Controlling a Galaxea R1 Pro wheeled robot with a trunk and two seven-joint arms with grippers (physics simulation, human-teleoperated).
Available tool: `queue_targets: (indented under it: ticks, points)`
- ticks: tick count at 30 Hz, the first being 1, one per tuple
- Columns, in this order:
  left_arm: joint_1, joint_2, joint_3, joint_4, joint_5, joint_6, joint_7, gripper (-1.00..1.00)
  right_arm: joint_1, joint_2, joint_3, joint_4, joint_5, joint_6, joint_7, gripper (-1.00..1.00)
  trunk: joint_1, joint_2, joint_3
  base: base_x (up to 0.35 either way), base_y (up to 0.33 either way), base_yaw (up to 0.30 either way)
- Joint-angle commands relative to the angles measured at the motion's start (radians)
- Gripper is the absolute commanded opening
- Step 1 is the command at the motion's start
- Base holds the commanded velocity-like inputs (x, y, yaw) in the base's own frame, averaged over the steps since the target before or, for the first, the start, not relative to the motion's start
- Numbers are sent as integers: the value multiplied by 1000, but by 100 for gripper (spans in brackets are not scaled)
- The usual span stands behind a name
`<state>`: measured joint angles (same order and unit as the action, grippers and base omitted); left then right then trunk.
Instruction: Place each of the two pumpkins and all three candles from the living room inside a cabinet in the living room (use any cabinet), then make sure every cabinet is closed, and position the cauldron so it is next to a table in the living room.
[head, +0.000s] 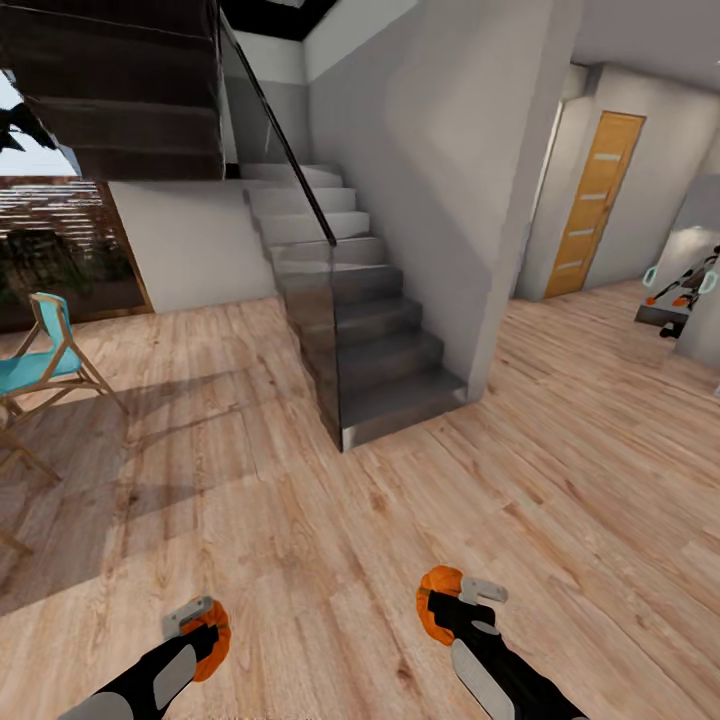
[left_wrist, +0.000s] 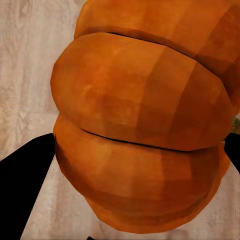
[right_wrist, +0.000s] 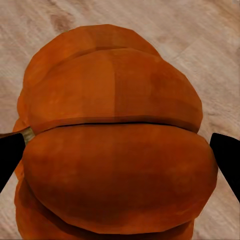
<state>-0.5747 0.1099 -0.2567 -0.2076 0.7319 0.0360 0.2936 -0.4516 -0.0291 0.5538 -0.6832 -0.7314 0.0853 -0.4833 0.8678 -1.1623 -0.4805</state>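
Each of my grippers holds one of the two bright orange ribbed pumpkins low over the wooden floor. In the head view my left gripper (head: 200, 628) is shut on one pumpkin (head: 214, 648) at the lower left. My right gripper (head: 458, 602) is shut on the other pumpkin (head: 436, 604) at the lower middle. The left wrist view has its pumpkin (left_wrist: 140, 125) close up between dark fingers (left_wrist: 20, 185). The right wrist view has its pumpkin (right_wrist: 115, 150) between dark fingers (right_wrist: 227, 157), with its small stem at one side. The candles, cabinet, cauldron and table are out of view.
A grey staircase (head: 370, 340) with a glass balustrade rises straight ahead beside a white wall. A turquoise folding chair (head: 45, 360) stands at the left. An orange wooden door (head: 595, 200) is far right, near a reflection of the robot (head: 685, 290). Wooden floor (head: 300, 520) stretches ahead of me.
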Motion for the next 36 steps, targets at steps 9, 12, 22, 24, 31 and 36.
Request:
queue_targets:
  ticks: [9, 12, 22, 24, 31, 36]
  points:
    - [-1, 1, -7, -3, 7, 4, 7, -100, -1, -2, 5, -5, -3, 5, -9, -100, 0, -1, -1, 0, 0, 291]
    - [-1, 2, -6, -3, 7, 4, 7, -100, -1, -2, 5, -6, -6, 5, -8, -100, 0, -1, -1, 0, 0, 291]
    - [-1, 3, -6, -3, 7, 2, 7, -100, -1, -3, 5, -3, -7, 5, -7, -100, 0, -1, -3, 0, 0, 291]
    - [-1, 3, -6, -3, 7, 2, 7, -100, -1, -3, 5, -3, -7, 5, -8, -100, 0, -1, -4, 0, 0, 291]
    - [-1, 2, -2, -4, 7, 7, 16, -100, -1, -2, 5, -3, -8, 5, -8, -100, 0, -1, -7, 0, 0, 291]
    - [-1, 3, 3, -9, 7, 11, 17, -100, -1, -2, 5, -3, -8, 5, -8, -100, 0, -1, -8, 0, 0, 291]
